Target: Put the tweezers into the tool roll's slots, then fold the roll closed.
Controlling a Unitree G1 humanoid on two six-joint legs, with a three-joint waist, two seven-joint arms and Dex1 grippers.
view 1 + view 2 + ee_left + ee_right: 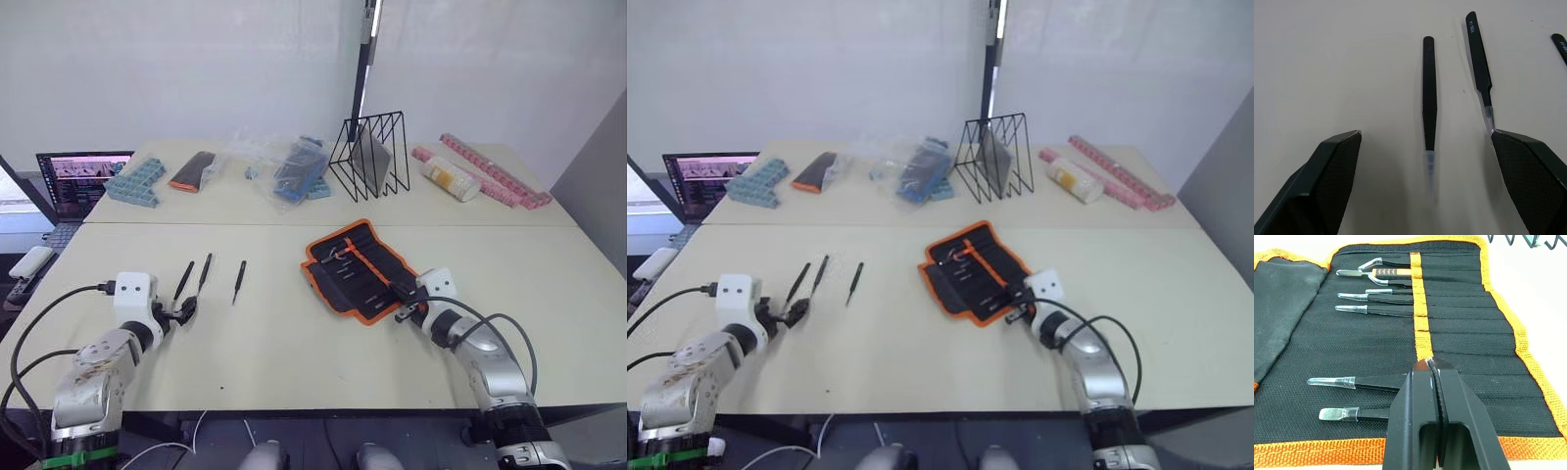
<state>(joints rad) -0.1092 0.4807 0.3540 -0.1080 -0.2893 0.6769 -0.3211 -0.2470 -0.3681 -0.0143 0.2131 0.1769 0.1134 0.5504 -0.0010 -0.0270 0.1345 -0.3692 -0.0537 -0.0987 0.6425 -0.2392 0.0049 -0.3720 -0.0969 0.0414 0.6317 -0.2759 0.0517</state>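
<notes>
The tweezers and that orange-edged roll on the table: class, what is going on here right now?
A humanoid robot is packing tweezers into the tool roll, which lies open on the table. Several tools already sit in its slots. Three tweezers lie loose on the robot's left. The left gripper is open, straddling one loose tweezer's tip. The right gripper is shut and empty, over the roll's near edge. The roll is not yet folded.

counter point(1342, 73) showing smooth matt beige | tweezers point(1429, 93) looking like matt black metal, tips wearing clear plastic sleeves | tool roll point(1469, 357) showing coarse woven black cloth, orange fabric edging | left claw point(1425, 181) fingers point(1327, 181) showing textured matt black
</notes>
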